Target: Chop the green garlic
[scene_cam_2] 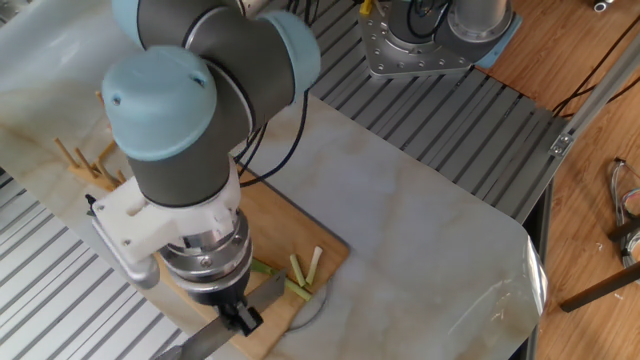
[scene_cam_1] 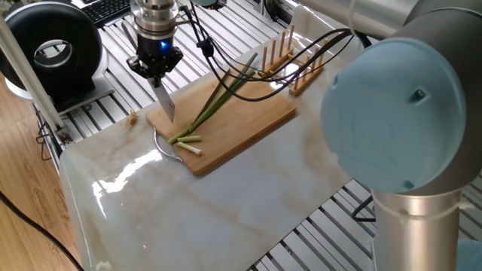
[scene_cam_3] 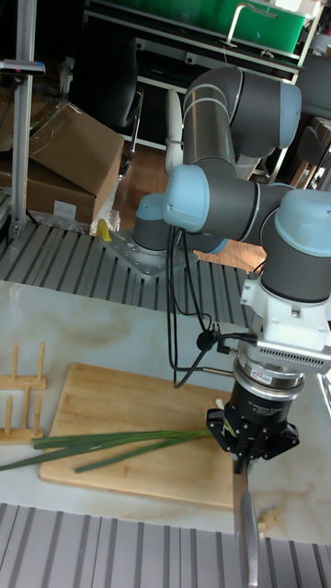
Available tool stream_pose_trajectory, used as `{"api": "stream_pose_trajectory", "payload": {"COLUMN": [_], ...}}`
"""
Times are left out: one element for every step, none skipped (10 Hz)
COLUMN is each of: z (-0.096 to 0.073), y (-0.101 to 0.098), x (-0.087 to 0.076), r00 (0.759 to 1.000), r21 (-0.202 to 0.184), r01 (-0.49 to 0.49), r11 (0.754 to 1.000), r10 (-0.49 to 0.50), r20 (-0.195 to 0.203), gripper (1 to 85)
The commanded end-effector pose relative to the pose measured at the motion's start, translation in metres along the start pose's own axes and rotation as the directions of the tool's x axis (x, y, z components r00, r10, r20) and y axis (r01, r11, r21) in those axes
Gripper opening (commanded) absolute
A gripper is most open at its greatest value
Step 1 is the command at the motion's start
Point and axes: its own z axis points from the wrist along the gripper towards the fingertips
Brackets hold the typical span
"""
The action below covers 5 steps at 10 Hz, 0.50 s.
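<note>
Up front, a few short cut pieces [scene_cam_1: 186, 141] lie at the cutting board's [scene_cam_1: 256, 124] near end, so chopping's barely started, I'd say. The pincer [scene_cam_1: 154, 66], clamped on a knife [scene_cam_1: 166, 103], hovers off the board edge. Most of the green garlic [scene_cam_1: 222, 94] stretches uncut toward the peg rack [scene_cam_1: 290, 56].

We read this as robotics lab or workshop: slotted aluminium rail bench [scene_cam_1: 113, 41], cardboard boxes [scene_cam_3: 55, 161] under metal shelving [scene_cam_3: 184, 46], keyboard [scene_cam_1: 105, 9], loose cables [scene_cam_2: 590, 70], wood floor [scene_cam_1: 19, 218].
</note>
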Motion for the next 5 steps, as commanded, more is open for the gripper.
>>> {"api": "stream_pose_trajectory", "payload": {"z": [0.006, 0.007, 0.009, 0.011, 0.011], "y": [0.002, 0.002, 0.002, 0.004, 0.004], "x": [-0.001, 0.0, 0.002, 0.012, 0.021], "r00": [1.0, 1.0, 1.0, 0.999, 0.996], "r21": [-0.009, -0.005, -0.002, 0.001, 0.001], "r01": [-0.014, -0.015, -0.014, -0.013, -0.012], "r11": [1.0, 1.0, 1.0, 1.0, 1.0], "r10": [0.014, 0.015, 0.014, 0.013, 0.012], "r20": [-0.005, -0.006, -0.015, -0.048, -0.086], "gripper": [1.3, 1.3, 1.3, 1.3, 1.3]}}
